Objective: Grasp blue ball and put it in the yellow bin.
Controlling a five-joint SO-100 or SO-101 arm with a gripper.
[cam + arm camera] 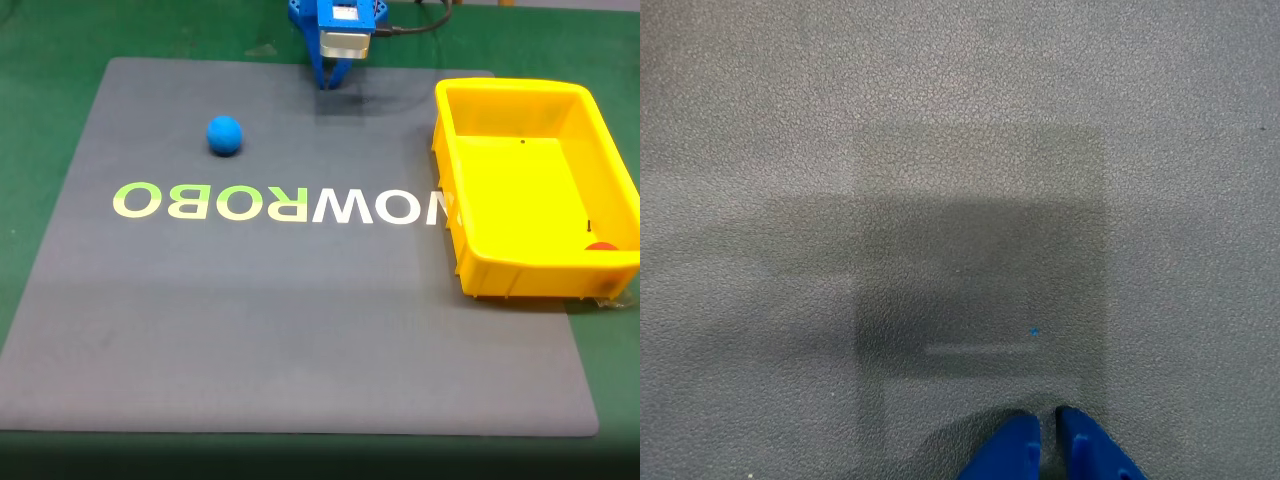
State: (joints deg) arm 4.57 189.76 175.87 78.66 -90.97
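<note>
The blue ball (224, 135) lies on the grey mat (300, 330), well apart from the yellow bin (600, 120); the hand (331, 82) hangs at the mat's far edge.

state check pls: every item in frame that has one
blue ball: loose on the grey mat, not gripped, outside the bin
yellow bin: upright, open top, small red-orange object in its corner
gripper: fingertips nearly together, holding nothing, at the mat's far edge

Ball (224, 134) on mat (300, 330), left in fixed view; bin (470, 250) at mat's right edge.
</note>
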